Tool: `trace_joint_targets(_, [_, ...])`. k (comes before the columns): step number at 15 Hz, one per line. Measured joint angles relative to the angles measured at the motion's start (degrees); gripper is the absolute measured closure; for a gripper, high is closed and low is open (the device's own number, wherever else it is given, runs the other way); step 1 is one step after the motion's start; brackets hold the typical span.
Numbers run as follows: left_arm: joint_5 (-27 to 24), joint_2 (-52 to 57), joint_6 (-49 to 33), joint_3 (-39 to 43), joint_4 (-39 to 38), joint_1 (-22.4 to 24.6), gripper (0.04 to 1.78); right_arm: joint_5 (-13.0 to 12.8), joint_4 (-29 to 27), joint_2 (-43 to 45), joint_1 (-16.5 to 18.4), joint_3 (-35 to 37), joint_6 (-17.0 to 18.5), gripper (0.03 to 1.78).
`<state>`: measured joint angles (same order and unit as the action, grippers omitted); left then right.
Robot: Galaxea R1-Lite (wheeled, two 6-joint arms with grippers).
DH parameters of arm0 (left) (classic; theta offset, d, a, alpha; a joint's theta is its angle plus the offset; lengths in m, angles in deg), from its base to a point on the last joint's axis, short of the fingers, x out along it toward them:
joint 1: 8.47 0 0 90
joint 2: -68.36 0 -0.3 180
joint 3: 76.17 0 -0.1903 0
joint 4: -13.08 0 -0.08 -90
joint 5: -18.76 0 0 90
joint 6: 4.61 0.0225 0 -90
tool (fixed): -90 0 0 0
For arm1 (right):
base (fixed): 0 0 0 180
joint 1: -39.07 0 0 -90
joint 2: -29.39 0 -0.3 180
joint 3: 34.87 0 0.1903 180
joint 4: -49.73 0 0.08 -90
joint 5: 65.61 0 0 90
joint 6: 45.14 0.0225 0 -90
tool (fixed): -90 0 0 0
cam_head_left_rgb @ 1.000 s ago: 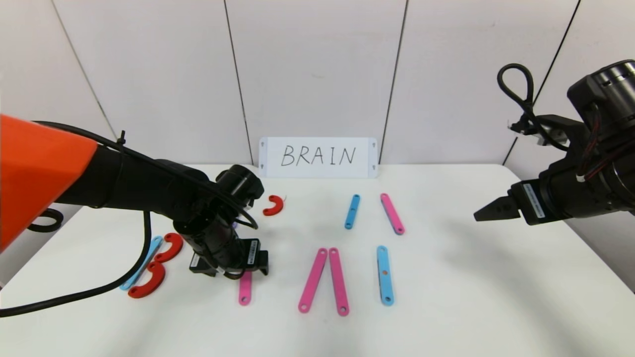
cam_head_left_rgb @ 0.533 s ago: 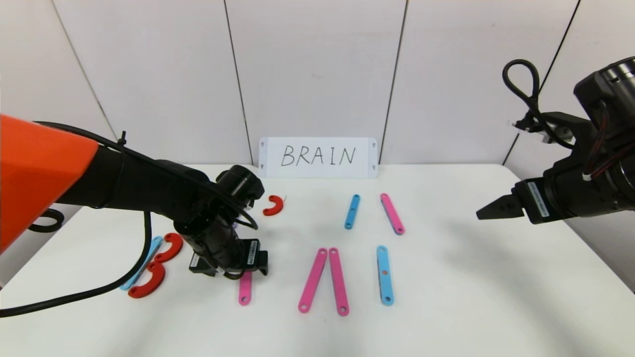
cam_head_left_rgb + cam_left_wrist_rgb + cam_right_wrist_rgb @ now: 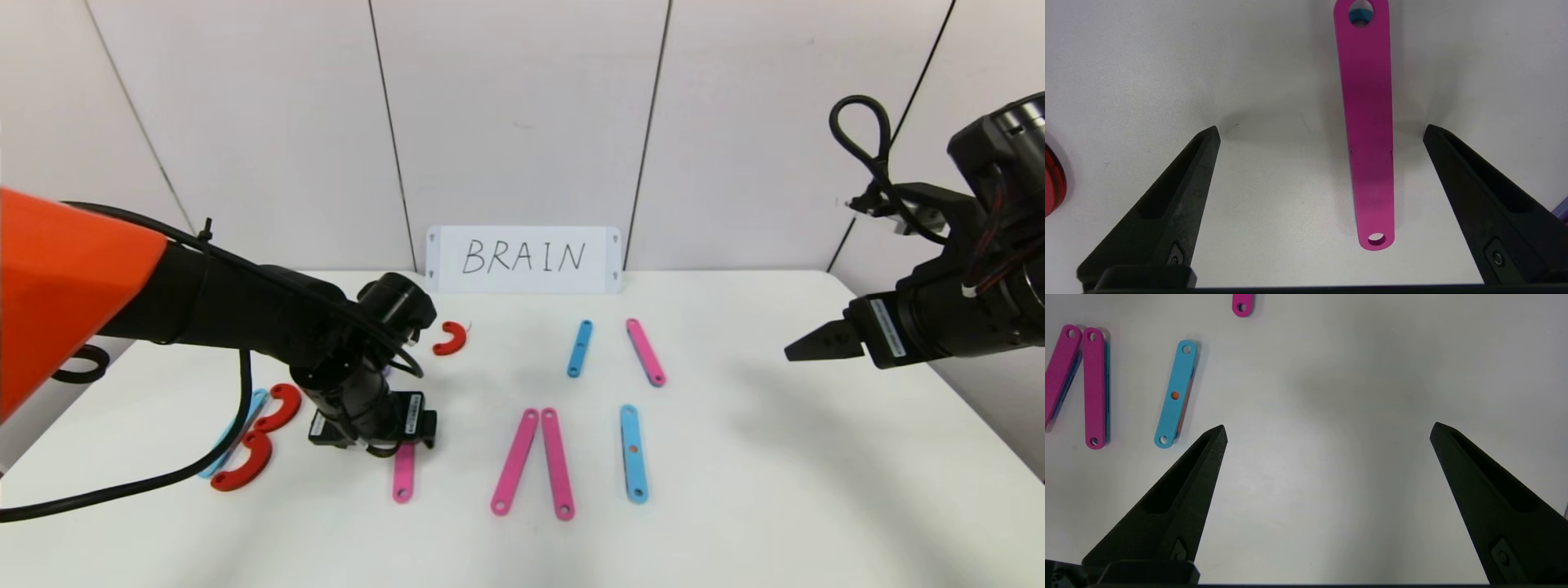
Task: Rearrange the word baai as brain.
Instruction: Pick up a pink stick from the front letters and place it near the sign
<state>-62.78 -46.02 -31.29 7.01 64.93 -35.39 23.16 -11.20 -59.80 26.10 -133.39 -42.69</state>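
Note:
The letter pieces lie flat on the white table (image 3: 735,490). At the left a blue strip (image 3: 231,435) with two red curves (image 3: 277,407) forms a B. A small red curve (image 3: 449,337) lies farther back. My left gripper (image 3: 374,441) points down, open, low over a pink strip (image 3: 402,478). In the left wrist view the strip (image 3: 1370,122) lies between the open fingers of the gripper (image 3: 1321,130), untouched and nearer one finger. Two pink strips (image 3: 535,462) lean together mid-table. My right gripper (image 3: 808,343) hangs open and empty at the right, and it also shows in the right wrist view (image 3: 1329,430).
A white card reading "BRAIN" (image 3: 522,259) stands at the back edge. A blue strip (image 3: 633,453) lies right of the pink pair. Behind it lie a blue strip (image 3: 579,349) and a pink strip (image 3: 645,351). A purple edge (image 3: 1562,212) shows beside one left finger.
My left gripper has shifted slightly left and back over the pink strip. My right arm has drifted a little right and up. No piece has moved.

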Motion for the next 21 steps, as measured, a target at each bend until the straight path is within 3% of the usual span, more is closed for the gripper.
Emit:
trace_joint_targets(9, [0.6,-0.2,0.0,-0.6,-0.1,-2.1,0.08,0.0,0.0,0.1,-0.1,0.1,0.0,0.07])
trace_joint_targets(11, [0.5,-0.4,0.0,-0.7,0.0,-2.1,0.15,0.0,0.0,0.1,-0.1,0.1,0.0,0.07])
trace_joint_targets(14, [0.4,-0.7,0.0,-0.8,0.0,-2.2,0.45,0.0,0.0,0.2,-0.1,0.1,0.0,0.07])
trace_joint_targets(19, [0.6,-1.0,-0.1,-0.8,-0.1,-2.2,1.31,0.0,0.3,0.8,-0.1,0.3,0.0,0.07])
trace_joint_targets(21, [0.6,-1.0,-0.1,-0.8,-0.1,-2.2,1.51,0.0,0.7,0.9,-0.1,0.4,0.0,0.07])
